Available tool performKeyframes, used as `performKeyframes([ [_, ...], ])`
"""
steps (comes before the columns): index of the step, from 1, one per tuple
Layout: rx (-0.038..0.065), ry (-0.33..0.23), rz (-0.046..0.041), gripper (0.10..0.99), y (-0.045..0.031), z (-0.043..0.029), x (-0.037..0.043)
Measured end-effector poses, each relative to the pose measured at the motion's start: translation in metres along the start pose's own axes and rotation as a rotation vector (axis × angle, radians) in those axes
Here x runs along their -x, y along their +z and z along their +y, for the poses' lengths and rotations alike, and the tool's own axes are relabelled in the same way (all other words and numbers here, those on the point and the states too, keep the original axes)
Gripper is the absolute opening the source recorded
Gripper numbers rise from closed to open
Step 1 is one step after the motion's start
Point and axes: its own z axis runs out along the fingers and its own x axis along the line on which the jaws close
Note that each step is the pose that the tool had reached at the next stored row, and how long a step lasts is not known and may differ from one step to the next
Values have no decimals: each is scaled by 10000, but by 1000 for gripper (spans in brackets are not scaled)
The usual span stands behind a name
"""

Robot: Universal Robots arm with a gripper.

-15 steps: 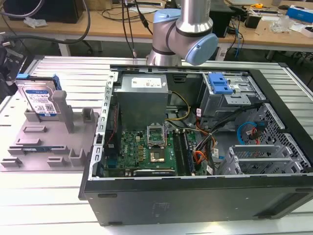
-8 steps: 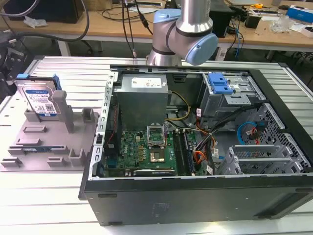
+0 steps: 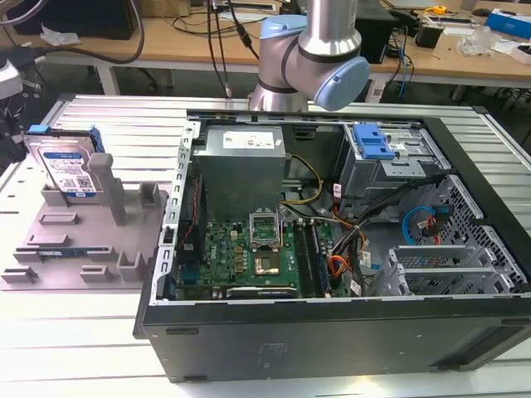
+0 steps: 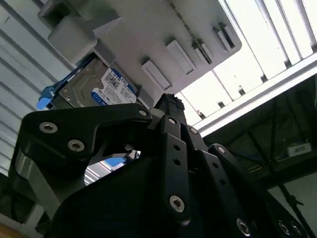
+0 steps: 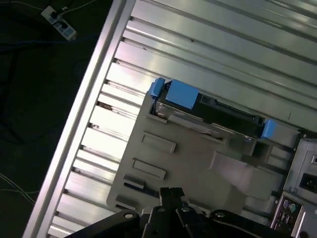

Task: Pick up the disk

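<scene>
Tool (image 5: pixel 171 192) hovers clear of disk (image 5: pixel 223 116).

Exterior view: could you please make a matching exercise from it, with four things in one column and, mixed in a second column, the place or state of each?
Things:
1. disk
2. grey tray
3. blue bracket
4. computer case

Places or states:
a. lies with its side open
b. stands on edge, label toward the camera
c. inside the case, toward the exterior view's right
d. flat on the ribbed table, holding the disk

Pairs: 1-b; 2-d; 3-c; 4-a
</scene>
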Motion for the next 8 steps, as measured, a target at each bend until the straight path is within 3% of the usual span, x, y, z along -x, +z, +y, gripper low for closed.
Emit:
performKeyframes([
  [5, -1, -1197, 46, 114, 1, 0, 0],
  [6, -1, -1454, 55, 169, 2, 0, 0],
  [8, 0, -2260, 86, 416, 3, 0, 0],
])
